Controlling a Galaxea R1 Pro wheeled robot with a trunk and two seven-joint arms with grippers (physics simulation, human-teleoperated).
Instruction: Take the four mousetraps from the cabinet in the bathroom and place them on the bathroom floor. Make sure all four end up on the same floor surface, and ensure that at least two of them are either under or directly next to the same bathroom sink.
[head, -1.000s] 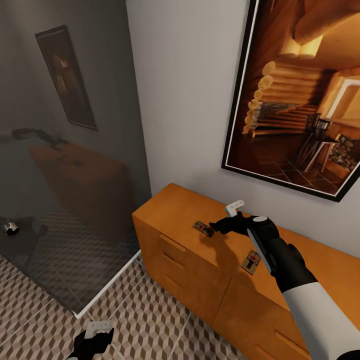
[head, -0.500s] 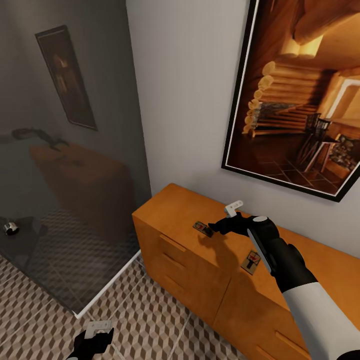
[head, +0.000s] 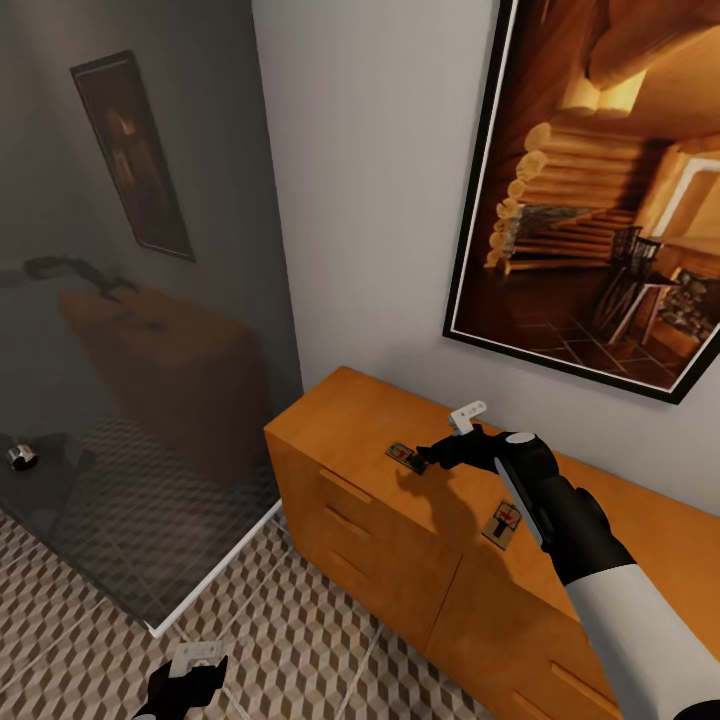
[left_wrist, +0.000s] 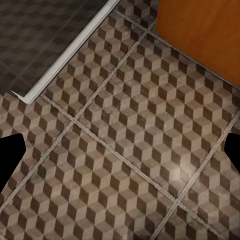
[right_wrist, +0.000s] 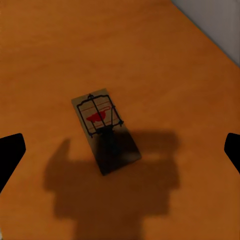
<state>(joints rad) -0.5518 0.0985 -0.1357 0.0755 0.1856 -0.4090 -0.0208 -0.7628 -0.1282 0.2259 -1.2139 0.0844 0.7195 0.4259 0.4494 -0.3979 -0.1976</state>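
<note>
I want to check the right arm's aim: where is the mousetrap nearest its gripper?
In the head view, the small brown wooden mousetrap lies flat on top of the orange-brown wooden cabinet, near its left end, just beyond the open right gripper; the right wrist view shows it centred between the fingers.

My cabinet (head: 380, 440) stands on the patterned floor (head: 300, 640); two mousetraps lie flat on its top, one (head: 406, 458) near me, another (head: 503, 524) further right.

The right gripper (head: 432, 458) has crept slightly toward the mousetrap (head: 405, 458) on the cabinet (head: 370, 500) top. Its fingers stand spread wide over it
</note>
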